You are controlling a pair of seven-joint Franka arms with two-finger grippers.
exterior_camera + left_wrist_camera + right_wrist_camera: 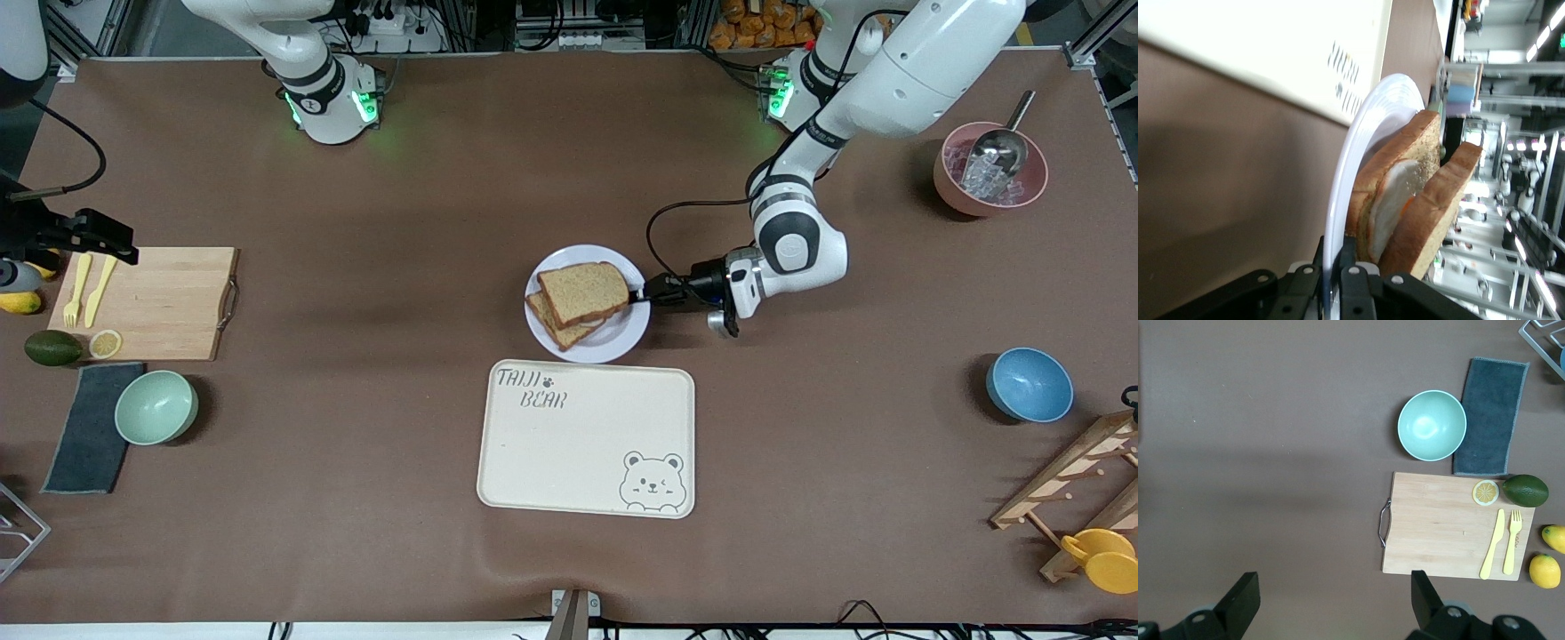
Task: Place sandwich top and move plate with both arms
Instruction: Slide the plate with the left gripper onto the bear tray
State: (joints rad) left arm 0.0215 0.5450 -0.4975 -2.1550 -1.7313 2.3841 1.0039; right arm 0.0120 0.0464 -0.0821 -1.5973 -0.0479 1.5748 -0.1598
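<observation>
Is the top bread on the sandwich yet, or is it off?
On, but crooked. The sandwich top lies over the egg slice on the plate, shifted sideways, so the lower slice peeks out.

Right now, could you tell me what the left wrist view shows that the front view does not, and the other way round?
Only the left wrist view shows the fried egg between the slices. Only the front view shows the right hand waiting, open, over the cutting board, and the bear drawn on the tray. Both show the left hand shut on the plate rim, with the sandwich top lying askew on the lower slice.
</observation>
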